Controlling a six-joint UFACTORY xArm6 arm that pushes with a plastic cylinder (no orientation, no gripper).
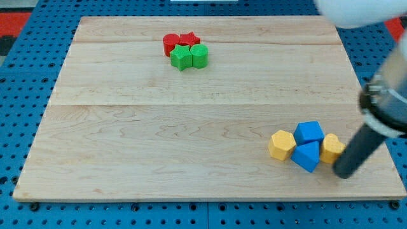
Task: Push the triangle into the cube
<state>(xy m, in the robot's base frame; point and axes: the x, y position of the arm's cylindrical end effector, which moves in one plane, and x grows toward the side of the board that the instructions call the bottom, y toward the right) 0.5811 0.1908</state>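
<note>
my tip (344,174) just beside yellow block (332,148)

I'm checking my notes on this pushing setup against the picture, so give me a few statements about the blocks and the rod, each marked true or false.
1. My tip sits at the view's lower right, just right of the blue triangle. True.
2. The blue cube lies at the view's top, among the red blocks. False: it sits in the lower-right cluster, just above the blue triangle.
3. Two yellow blocks flank the blue pair, one yellow block on the left and another yellow block on the right. True.
4. The green blocks lie alone, far from any red one. False: they touch the red blocks near the view's top.
</note>
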